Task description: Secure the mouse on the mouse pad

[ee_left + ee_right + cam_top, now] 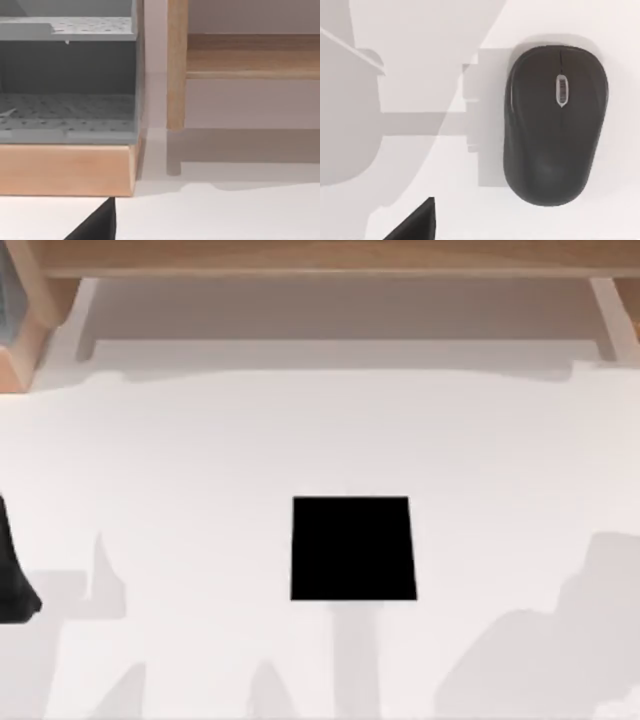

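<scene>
A dark grey mouse [555, 125], rounded and smooth with a silver scroll wheel, lies on the bare white counter [470, 210] beneath the right arm's wrist camera. The matte black, nearly square mouse pad [352, 548] lies flat mid-counter. Beyond stand a wooden shelf [240, 55] and grey perforated rack [67, 115]. Neither pincer's opening can be told.

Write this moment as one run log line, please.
stage: before grasp | mouse: on white table, under right wrist camera | mouse pad: table centre, bare
</scene>
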Available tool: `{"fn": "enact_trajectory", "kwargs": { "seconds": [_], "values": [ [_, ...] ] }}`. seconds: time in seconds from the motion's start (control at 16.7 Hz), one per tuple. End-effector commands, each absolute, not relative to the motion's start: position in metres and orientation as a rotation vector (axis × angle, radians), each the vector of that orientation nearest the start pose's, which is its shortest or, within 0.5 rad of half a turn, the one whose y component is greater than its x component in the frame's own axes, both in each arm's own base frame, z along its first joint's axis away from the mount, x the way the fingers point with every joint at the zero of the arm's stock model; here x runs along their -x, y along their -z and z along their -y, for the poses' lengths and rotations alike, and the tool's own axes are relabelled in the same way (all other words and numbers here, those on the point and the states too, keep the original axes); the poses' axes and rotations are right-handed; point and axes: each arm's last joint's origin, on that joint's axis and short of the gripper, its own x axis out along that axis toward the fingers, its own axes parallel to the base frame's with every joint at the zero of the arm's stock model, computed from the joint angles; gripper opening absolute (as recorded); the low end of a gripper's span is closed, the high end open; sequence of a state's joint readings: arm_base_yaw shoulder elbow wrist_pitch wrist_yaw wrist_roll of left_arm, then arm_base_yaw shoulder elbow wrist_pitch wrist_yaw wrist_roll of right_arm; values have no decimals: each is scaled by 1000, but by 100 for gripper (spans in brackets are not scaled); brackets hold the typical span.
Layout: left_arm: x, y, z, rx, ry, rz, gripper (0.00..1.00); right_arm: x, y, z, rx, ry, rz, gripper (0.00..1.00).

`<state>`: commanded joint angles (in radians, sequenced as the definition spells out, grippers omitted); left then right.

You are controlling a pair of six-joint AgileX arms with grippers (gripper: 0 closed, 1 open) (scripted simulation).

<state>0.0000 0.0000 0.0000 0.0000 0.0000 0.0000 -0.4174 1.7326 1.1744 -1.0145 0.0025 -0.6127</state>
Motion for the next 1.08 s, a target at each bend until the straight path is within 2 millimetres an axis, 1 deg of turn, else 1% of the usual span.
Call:
{"fn": "enact_trajectory", "kwargs": {
  "seconds": [0.3,0.42,0.54,0.72,1.08],
  "values": [
    [-106,-160,1,0,0,0,100,-284,-125,124,160,-150,-1558,100],
    [-106,-160,1,0,0,0,100,-282,-108,124,159,-152,-1562,100],
    [-106,-160,1,0,0,0,100,-280,-102,123,157,-153,-1565,100],
    [-106,-160,1,0,0,0,100,-280,-102,123,157,-153,-1565,100],
    [-106,-160,1,0,0,0,100,-280,-102,123,157,-153,-1565,55]
  ]
}}
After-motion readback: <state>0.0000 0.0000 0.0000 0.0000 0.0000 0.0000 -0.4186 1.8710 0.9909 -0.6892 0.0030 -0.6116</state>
